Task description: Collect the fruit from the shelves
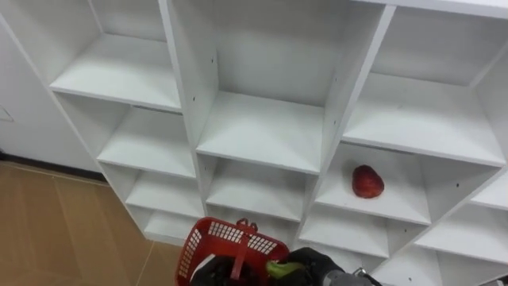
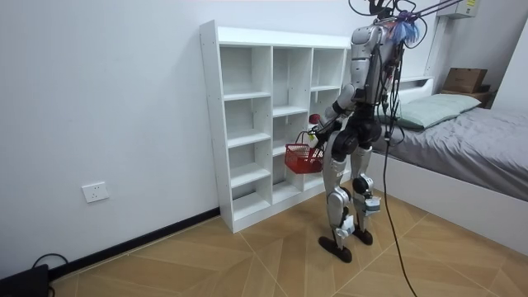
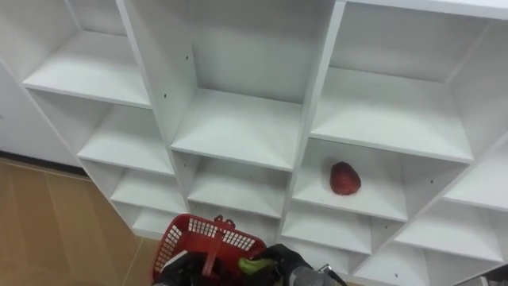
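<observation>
The robot stands close before the white shelf unit; the one fruit left on it, a red fruit much like an apple, lies by itself in the middle of a board in the column right of centre, well apart from both hands. The red basket hangs low in front of the body, its handle upright; in the room view it hangs under the left hand, whose grip cannot be told at that range. The right hand shows dark at the basket's right rim with a green thing against it; whether it pinches that piece or the piece already lies in the basket cannot be told.

The step in hand, as I judge it, is to clear the right hand and go for the red fruit. Let the green thing settle fully inside the rim first. Then shift a little to the right, so the compartment faces the right shoulder. Enter with fingers spread, between the divider and the board above. Close round the fruit from the side and slightly behind, since a round fruit pushed from the front will likely roll to the back. Keep the basket level and off the shelf edges, and bring the fruit down over it before letting go.
</observation>
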`<state>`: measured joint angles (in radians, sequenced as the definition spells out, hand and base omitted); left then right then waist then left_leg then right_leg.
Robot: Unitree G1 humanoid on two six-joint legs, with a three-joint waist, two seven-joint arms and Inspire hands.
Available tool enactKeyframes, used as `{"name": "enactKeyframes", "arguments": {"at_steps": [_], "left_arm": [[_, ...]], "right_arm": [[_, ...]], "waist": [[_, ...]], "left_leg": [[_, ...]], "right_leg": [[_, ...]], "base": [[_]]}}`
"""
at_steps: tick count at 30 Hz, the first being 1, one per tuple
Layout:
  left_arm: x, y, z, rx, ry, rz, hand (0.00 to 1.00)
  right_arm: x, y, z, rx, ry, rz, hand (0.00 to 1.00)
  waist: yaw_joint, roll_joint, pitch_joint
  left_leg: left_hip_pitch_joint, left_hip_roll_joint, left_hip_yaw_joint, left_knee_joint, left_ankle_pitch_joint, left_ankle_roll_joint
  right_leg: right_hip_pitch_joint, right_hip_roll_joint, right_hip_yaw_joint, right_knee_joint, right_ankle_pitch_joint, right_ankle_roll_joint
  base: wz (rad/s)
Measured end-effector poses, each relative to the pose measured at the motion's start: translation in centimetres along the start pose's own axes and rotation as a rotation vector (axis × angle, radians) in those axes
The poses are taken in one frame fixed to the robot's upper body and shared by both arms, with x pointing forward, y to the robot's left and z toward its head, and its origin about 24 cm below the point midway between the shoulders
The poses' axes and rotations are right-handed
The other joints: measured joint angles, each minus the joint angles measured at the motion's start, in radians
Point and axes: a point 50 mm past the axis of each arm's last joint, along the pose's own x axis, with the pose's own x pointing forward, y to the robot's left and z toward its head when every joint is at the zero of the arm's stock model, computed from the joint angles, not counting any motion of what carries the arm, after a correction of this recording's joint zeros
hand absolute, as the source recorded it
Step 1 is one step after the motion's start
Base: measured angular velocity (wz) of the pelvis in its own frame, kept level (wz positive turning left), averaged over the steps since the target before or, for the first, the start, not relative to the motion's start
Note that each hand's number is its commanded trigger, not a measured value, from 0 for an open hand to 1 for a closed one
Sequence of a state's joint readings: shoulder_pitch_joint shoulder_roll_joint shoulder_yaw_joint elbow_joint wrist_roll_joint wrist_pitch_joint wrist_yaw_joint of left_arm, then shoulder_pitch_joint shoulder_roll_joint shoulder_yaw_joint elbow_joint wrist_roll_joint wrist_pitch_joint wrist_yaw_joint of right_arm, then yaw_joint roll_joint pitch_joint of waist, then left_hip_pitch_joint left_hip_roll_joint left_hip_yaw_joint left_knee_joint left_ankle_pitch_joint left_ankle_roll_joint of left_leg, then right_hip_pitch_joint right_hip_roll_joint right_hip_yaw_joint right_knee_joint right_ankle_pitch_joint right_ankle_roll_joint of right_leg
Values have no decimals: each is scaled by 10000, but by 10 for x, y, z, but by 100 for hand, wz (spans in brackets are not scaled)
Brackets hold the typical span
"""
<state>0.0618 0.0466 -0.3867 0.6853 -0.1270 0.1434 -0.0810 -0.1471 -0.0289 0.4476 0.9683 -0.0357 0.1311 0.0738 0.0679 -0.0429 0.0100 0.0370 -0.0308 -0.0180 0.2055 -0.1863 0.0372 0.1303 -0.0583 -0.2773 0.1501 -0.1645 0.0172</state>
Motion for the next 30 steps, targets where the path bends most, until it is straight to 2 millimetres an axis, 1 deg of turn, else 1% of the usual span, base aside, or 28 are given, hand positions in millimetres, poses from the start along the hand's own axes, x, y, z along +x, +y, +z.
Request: {"name": "enactKeyframes", "arguments": {"at_steps": [3,4,5,6,7,21,25,30], "left_arm": [[1,0,2,34,-53,-16,100],[1,0,3,50,-71,-22,100],[1,-1,5,121,-110,-53,100],[2,-1,6,154,-143,-81,100],[2,-1,7,161,-148,-86,100],[2,-5,6,289,-123,-220,100],[2,-5,6,311,-91,-303,100],[2,-8,5,459,-53,-413,100]], "right_arm": [[0,0,1,6,-30,23,100],[0,0,1,5,-29,19,95],[0,0,0,5,-26,10,44],[0,0,0,4,-25,13,24],[0,0,1,6,-28,23,0],[0,1,1,337,-72,-11,0],[0,1,2,341,-81,-7,0],[0,0,2,336,-101,-77,0]], "waist": [[-78,9,24],[-81,12,36],[-91,23,54],[-77,29,65],[-78,30,67],[-96,-33,61],[-87,-85,27],[-87,-118,9]], "left_leg": [[-2,-3,-1,-5,0,1],[-2,-4,0,-7,0,1],[-4,-8,-2,-6,-1,1],[-24,-13,-7,-6,-1,1],[-38,-16,-13,-5,0,1],[-93,-9,-89,-27,0,2],[-93,-14,-89,-16,0,1],[-90,-11,-90,-6,0,1]], "right_leg": [[-2,-6,8,-2,-5,8],[-4,-8,11,-2,-7,10],[-7,-12,6,-6,-10,15],[-20,-14,5,-11,-12,19],[-31,-14,4,-13,-13,21],[-73,-14,-30,-1,-19,30],[-64,-14,-25,1,-19,31],[-55,-13,-23,8,-19,30]], "base": [[0],[0],[0],[0],[0],[0],[0],[0]]}}
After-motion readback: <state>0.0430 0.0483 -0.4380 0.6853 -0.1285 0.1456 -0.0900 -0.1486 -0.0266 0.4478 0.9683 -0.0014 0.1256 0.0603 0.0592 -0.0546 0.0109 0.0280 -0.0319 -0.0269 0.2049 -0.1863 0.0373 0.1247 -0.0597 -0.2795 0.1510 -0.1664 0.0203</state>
